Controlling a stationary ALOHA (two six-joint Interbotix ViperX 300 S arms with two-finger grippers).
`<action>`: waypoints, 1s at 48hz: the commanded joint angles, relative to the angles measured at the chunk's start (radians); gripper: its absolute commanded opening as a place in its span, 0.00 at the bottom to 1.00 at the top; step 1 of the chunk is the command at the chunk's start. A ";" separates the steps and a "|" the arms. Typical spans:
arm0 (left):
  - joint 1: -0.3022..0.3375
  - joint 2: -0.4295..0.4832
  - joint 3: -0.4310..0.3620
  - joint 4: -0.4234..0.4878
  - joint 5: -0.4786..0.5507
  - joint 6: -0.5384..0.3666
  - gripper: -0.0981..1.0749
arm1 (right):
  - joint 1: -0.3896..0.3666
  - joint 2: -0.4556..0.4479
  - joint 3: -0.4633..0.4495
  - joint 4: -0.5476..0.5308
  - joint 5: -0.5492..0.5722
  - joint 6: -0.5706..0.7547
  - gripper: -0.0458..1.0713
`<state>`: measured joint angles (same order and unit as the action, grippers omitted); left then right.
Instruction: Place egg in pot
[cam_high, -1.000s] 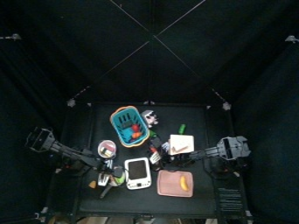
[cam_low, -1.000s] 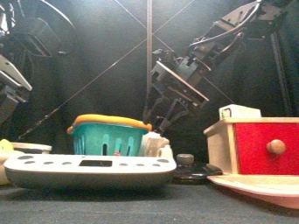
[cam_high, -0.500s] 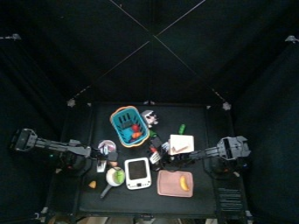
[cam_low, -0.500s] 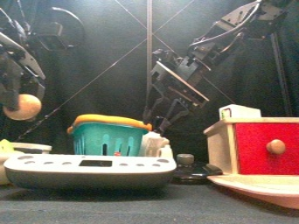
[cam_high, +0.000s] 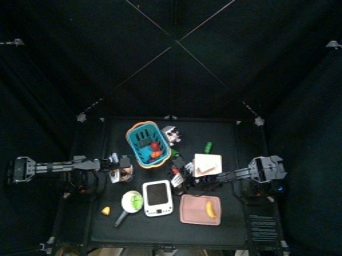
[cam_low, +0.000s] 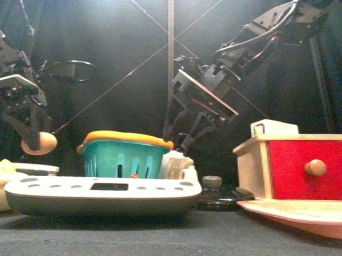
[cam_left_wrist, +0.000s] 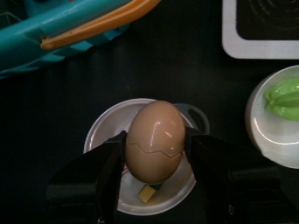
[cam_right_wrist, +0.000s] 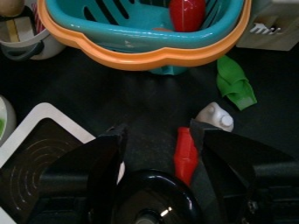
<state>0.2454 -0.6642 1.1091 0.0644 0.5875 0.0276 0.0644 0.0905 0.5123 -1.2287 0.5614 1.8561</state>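
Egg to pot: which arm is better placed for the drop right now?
Left. The left gripper already holds the egg between its jaws, above a small white dish. The right gripper is open and empty, hanging over a black lid near the teal basket.

Left gripper (cam_left_wrist: 155, 168) near the table's left edge, jaws clamped on the egg (cam_left_wrist: 156, 140); right gripper (cam_right_wrist: 153, 140) near the middle, jaws spread.
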 joint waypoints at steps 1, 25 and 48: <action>0.017 0.000 0.002 0.011 -0.015 -0.002 0.62 | -0.006 -0.020 -0.025 -0.005 -0.002 0.000 0.86; 0.055 0.000 0.049 0.012 -0.123 -0.002 0.74 | -0.006 -0.020 -0.026 -0.006 -0.005 0.000 0.86; 0.054 0.000 0.049 0.000 -0.124 -0.002 0.88 | -0.006 -0.020 -0.026 -0.008 -0.005 0.000 0.86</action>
<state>0.2976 -0.6642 1.1720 0.0660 0.4694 0.0276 0.0644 0.0905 0.5077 -1.2318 0.5584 1.8561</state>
